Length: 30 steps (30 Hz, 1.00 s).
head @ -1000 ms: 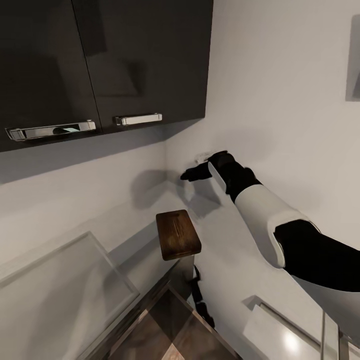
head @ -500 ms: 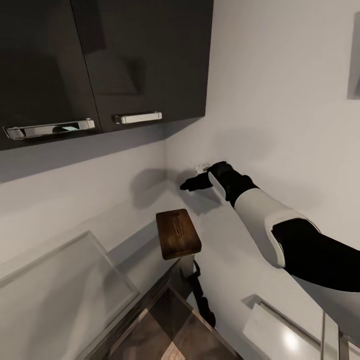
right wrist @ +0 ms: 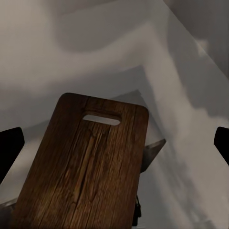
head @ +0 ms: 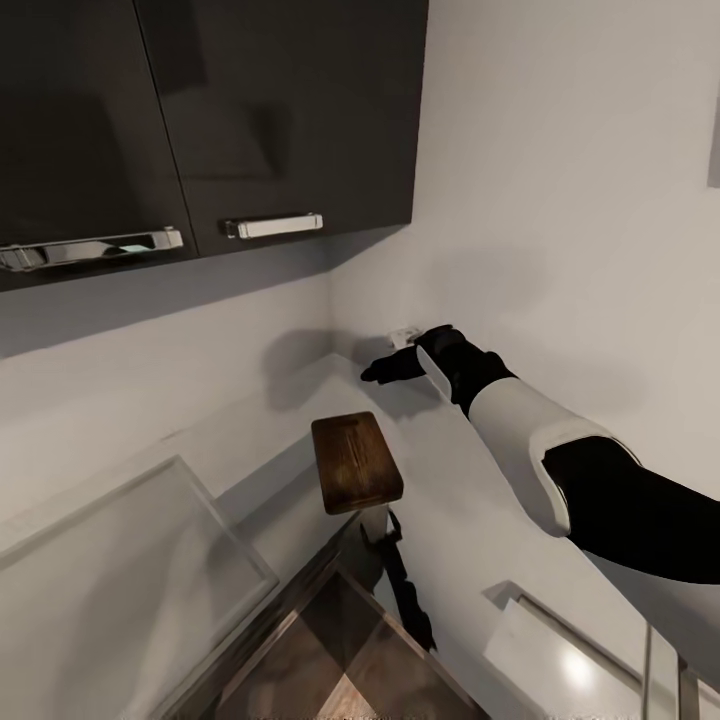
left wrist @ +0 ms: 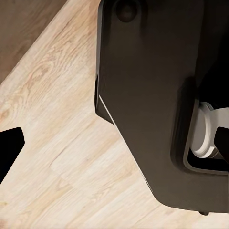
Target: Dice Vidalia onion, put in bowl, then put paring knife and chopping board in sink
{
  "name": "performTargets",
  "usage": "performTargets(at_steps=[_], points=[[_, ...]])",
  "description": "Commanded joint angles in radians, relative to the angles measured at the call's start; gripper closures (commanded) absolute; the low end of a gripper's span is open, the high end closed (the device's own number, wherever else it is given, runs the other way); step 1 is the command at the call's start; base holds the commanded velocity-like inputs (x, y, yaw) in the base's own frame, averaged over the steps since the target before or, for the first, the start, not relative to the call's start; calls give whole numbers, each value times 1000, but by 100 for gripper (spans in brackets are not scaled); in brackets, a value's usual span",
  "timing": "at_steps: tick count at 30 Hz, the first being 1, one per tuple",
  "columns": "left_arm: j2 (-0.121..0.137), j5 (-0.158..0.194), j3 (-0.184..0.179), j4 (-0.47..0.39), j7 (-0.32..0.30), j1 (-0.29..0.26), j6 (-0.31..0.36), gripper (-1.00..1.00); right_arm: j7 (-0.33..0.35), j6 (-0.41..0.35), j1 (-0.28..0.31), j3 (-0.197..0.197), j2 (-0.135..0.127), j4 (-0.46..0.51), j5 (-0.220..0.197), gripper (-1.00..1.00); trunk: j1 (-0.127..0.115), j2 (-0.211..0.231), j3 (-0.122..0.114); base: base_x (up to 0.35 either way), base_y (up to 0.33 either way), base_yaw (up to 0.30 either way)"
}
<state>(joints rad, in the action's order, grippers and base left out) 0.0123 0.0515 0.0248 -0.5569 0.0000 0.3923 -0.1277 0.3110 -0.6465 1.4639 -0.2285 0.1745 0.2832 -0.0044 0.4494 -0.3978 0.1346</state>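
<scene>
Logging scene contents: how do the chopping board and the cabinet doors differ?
The board is brown wood with visible grain; the doors are glossy, reflective dark grey. The board lies roughly flat; the doors stand upright above it. The board has a cut-out slot; the doors carry chrome bar handles. Both are rectangular.

Right claw [head: 372, 374] above chopping board [head: 355, 464].
</scene>
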Motion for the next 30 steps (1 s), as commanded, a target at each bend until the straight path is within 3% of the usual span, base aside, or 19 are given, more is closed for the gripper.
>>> performTargets(at_steps=[1, 30], points=[[0, 5, 0, -1, 0, 0, -1, -100, 2, -4, 1, -3, 0, 1, 0, -100, 1, -2, 4, 0, 0, 0], [0, 7, 0, 0, 0, 0, -1, -100, 3, -4, 1, -5, 0, 1, 0, -100, 1, -2, 50, 0, 0, 0]])
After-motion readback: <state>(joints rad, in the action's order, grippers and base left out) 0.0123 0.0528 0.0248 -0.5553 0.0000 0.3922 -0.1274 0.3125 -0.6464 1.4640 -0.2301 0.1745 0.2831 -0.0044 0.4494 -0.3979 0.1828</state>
